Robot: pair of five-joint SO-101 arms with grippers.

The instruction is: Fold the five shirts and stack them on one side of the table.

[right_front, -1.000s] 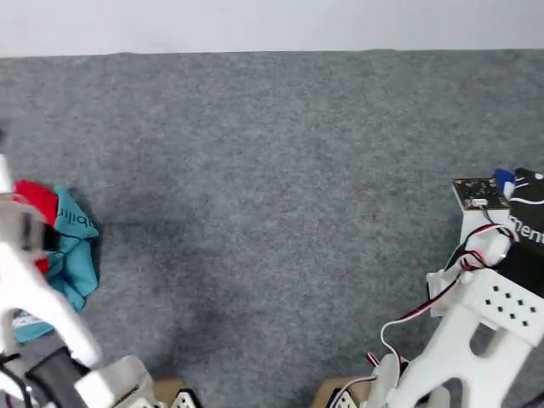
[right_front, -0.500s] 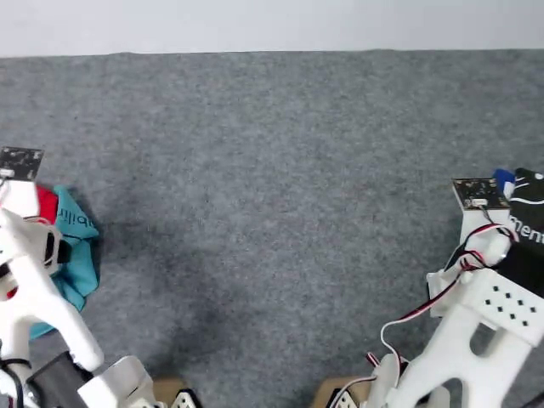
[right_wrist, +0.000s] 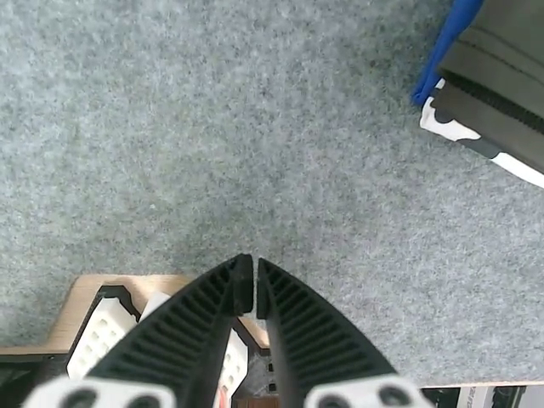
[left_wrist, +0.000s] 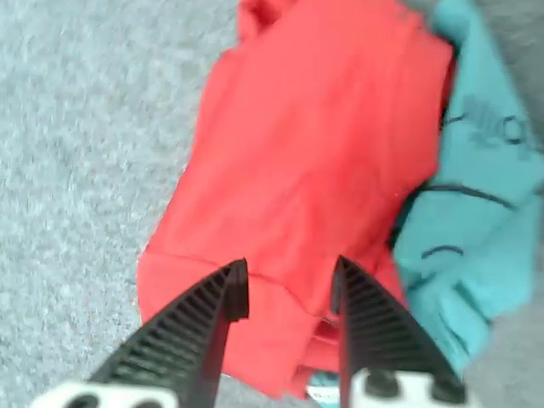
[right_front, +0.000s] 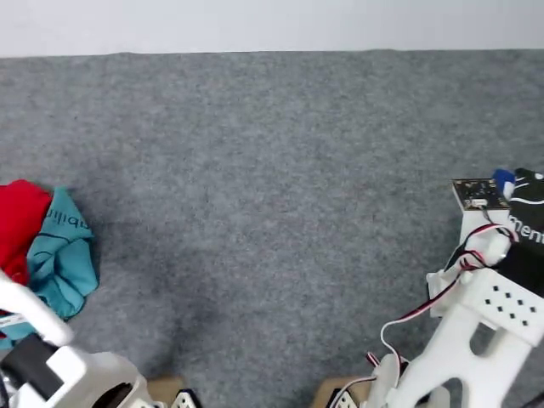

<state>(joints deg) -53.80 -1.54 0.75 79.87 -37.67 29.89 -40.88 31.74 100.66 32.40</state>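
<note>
Overhead view of a grey felt table (right_front: 280, 170) with two white robot arms at its near edge.

At 9 o'clock lies a rumpled pile: a red shirt (right_front: 19, 225) resting partly on a teal shirt (right_front: 61, 259), the two touching. At 3 o'clock, at the table's edge, sits a black shirt (right_front: 529, 242) with a strip of blue cloth (right_front: 503, 180) showing just behind it.

A second ago the left arm (right_front: 51, 374) stood over the pile and hid most of the red shirt. It has since swung out to the left, and the red shirt now lies in plain sight on the teal one. The right arm (right_front: 476, 331) has not moved; it stands at 4 o'clock, just beside the black shirt.

In the left wrist view, the left gripper (left_wrist: 285, 285) hangs above the red shirt (left_wrist: 323, 144) with its jaws spread and nothing between them; the teal shirt (left_wrist: 476, 187) lies alongside. In the right wrist view, the right gripper (right_wrist: 255, 276) has its jaws pressed together, empty, over bare felt, with the black shirt (right_wrist: 501, 76) and blue cloth (right_wrist: 442, 51) farther off.

Judgement: the left arm has swung left without the red shirt. Both shirts at 9 o'clock look bunched rather than folded, so they probably remain to be done, and the next move likely needs a fresh grasp on the red one.
</note>
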